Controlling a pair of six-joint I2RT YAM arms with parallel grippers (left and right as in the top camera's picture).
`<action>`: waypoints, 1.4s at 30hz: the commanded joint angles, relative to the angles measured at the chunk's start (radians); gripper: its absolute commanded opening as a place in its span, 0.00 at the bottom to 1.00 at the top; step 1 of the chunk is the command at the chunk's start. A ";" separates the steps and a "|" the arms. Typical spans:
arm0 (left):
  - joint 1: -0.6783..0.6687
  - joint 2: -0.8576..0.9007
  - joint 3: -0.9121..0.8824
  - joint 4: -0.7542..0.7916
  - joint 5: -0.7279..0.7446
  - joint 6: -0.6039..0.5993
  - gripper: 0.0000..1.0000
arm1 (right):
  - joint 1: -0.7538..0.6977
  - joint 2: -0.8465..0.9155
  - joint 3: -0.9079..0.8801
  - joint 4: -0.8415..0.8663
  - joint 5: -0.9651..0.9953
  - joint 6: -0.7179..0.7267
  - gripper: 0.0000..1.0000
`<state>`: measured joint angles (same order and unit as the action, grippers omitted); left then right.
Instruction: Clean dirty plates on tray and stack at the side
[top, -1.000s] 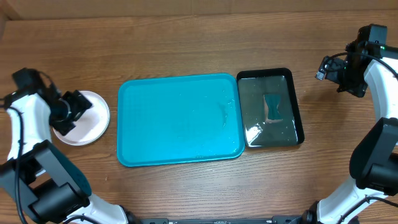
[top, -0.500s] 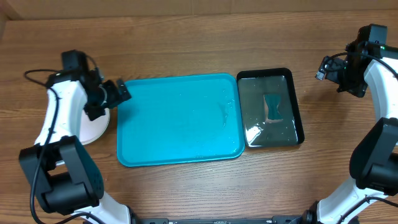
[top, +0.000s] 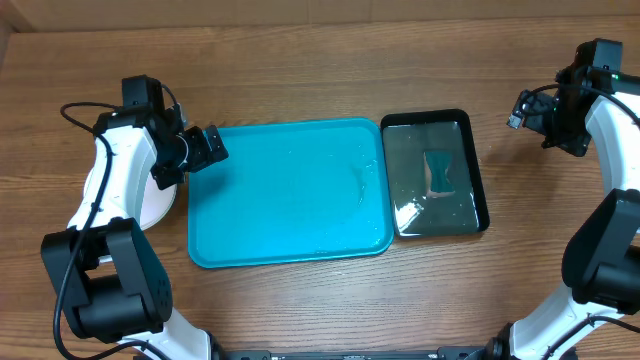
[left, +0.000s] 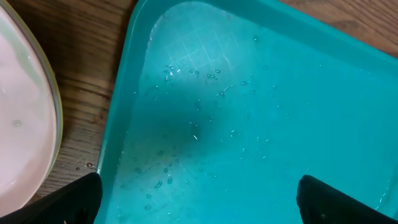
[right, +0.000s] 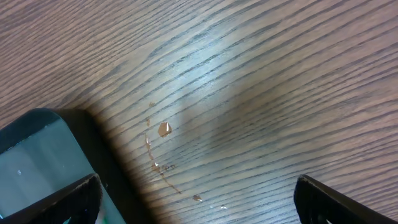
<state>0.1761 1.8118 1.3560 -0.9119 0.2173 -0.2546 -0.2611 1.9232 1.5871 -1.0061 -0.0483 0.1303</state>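
The turquoise tray (top: 290, 190) lies mid-table with no plate on it, only water droplets, which the left wrist view (left: 261, 112) shows close up. A white plate (top: 152, 205) sits on the table left of the tray, partly hidden by my left arm. In the left wrist view (left: 18, 124) a thin yellow-green edge runs around it. I cannot tell how many plates lie under it. My left gripper (top: 205, 148) (left: 199, 205) is open and empty over the tray's far left corner. My right gripper (top: 530, 110) (right: 199, 202) is open and empty over bare wood at the far right.
A smaller black tray (top: 483, 180) holding water and a dark object (top: 438, 170) stands against the turquoise tray's right side. Its corner shows in the right wrist view (right: 93, 155), with a few droplets (right: 163, 129) on the wood beside it.
My left gripper has swung from over the white plate to the right and now hangs over the tray's far left corner. The right arm has not moved.
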 joint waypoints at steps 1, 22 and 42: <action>-0.005 -0.001 -0.003 0.002 0.011 0.008 1.00 | -0.003 -0.014 0.003 0.005 -0.005 0.001 1.00; -0.005 -0.001 -0.003 0.002 0.011 0.008 1.00 | 0.066 -0.243 0.003 0.005 -0.005 0.001 1.00; -0.005 -0.001 -0.003 0.001 0.011 0.008 1.00 | 0.467 -0.979 0.003 0.005 0.004 -0.007 1.00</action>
<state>0.1761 1.8118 1.3560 -0.9119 0.2173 -0.2546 0.1764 1.0367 1.5810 -1.0061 -0.0555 0.1303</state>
